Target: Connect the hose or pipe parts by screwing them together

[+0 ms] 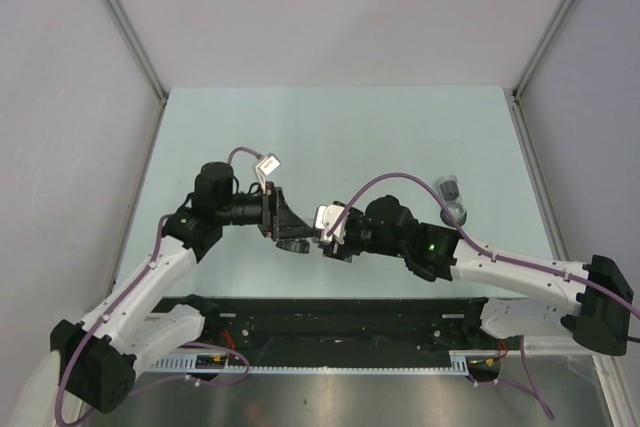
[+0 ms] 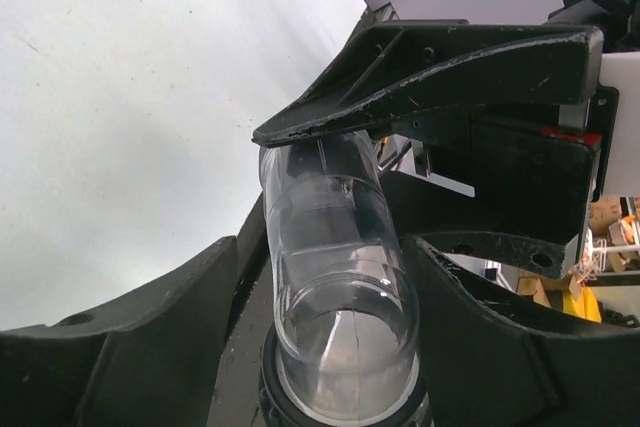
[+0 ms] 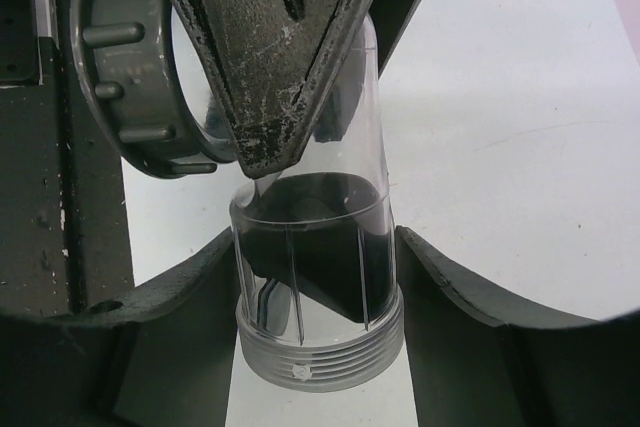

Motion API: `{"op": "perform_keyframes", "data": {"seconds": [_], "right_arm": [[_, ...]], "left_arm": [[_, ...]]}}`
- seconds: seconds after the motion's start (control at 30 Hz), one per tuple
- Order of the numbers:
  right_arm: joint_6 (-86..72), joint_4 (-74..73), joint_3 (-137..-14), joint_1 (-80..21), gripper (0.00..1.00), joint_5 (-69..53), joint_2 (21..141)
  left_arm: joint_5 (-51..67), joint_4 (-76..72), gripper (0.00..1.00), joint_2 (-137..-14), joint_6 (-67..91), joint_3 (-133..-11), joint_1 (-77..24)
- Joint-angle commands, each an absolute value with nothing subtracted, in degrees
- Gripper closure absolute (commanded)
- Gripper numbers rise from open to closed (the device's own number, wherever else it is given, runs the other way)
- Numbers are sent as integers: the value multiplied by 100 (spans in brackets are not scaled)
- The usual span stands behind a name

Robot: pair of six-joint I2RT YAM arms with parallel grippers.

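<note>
A clear pipe part (image 3: 318, 277) with a threaded end hangs above the table between the two arms. My right gripper (image 3: 318, 257) is shut on it just above the thread, both fingers against its wall. In the left wrist view the same clear pipe (image 2: 335, 277) carries a dark ring (image 2: 268, 392) at its near end. My left gripper (image 2: 330, 287) stands open around it, one finger (image 2: 150, 337) apart from the wall. A grey ribbed ring (image 3: 120, 77) shows by the pipe's far end. In the top view the left gripper (image 1: 297, 237) and right gripper (image 1: 330, 239) meet tip to tip.
Small loose fittings (image 1: 453, 194) lie on the pale table (image 1: 330, 137) behind the right arm. White walls close in both sides and the back. A black rail (image 1: 330, 322) runs along the near edge between the arm bases.
</note>
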State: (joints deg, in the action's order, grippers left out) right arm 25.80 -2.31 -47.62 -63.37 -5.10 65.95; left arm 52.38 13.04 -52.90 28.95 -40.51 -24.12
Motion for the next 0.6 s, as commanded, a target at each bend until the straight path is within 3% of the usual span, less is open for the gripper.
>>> {"op": "perform_keyframes", "data": {"seconds": [0.0,0.3,0.4,0.43,0.57], "right_arm": [[2795,26,-4808,-6381,76,-764,6337],[2734,-246,-4808,-6372,79,-527,6381],[2698,-237,-4808,-6381,79,-484,6416],[2690,-237,-4808,-6390,79,-475,6416],[2611,-185,-4808,-6363,79,-413,6399]], "left_arm": [[5449,1652,27,-5440,2357,-4473,-2435],[5449,1819,36,-5502,2285,-4491,-2435],[5449,1828,49,-5467,2329,-4448,-2435],[5449,1819,63,-5449,2347,-4430,-2435],[5528,1828,92,-5467,2391,-4386,-2435]]}}
